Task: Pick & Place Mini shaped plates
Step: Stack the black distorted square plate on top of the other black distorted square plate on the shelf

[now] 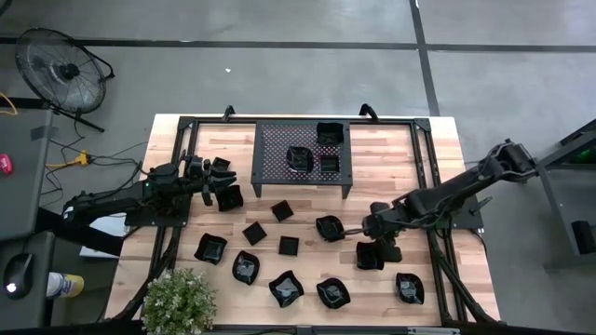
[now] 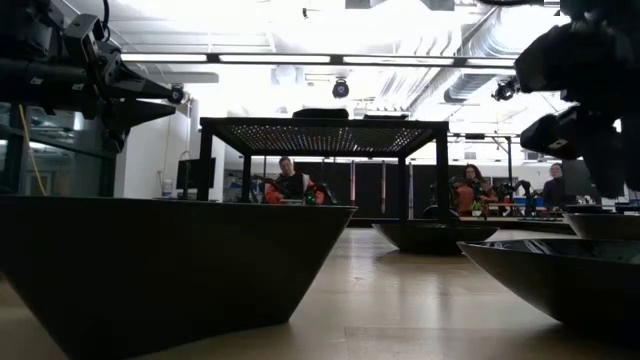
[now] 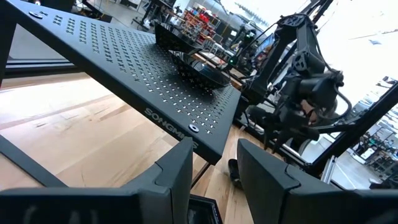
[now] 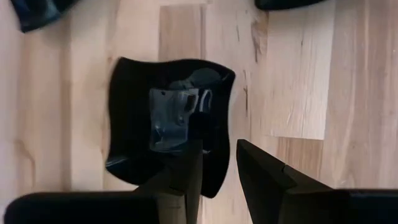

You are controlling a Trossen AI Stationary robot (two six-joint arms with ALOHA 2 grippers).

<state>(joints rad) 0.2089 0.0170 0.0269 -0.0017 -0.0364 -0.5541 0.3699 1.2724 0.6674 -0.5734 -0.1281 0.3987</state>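
While the left gripper [image 1: 222, 182] hovers empty by the rack's [image 1: 279, 158] left side, three plates [image 1: 302, 158] sit on the rack. Right gripper [image 4: 214, 163], over the tabletop [image 1: 391, 154], straddles a wavy plate's [image 4: 134, 124] rim; firm clamping cannot be told. Other plates [image 1: 285, 288] lie nearer.

glossy plates [image 4: 168, 127], probably wooden table [image 4: 298, 74]

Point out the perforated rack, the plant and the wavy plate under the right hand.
Perforated rack [image 1: 279, 154], high view, bare part of its top.
Plant [image 1: 177, 300], high view, middle of the foliage.
Wavy plate [image 4: 134, 99], right wrist view, glossy inner surface.
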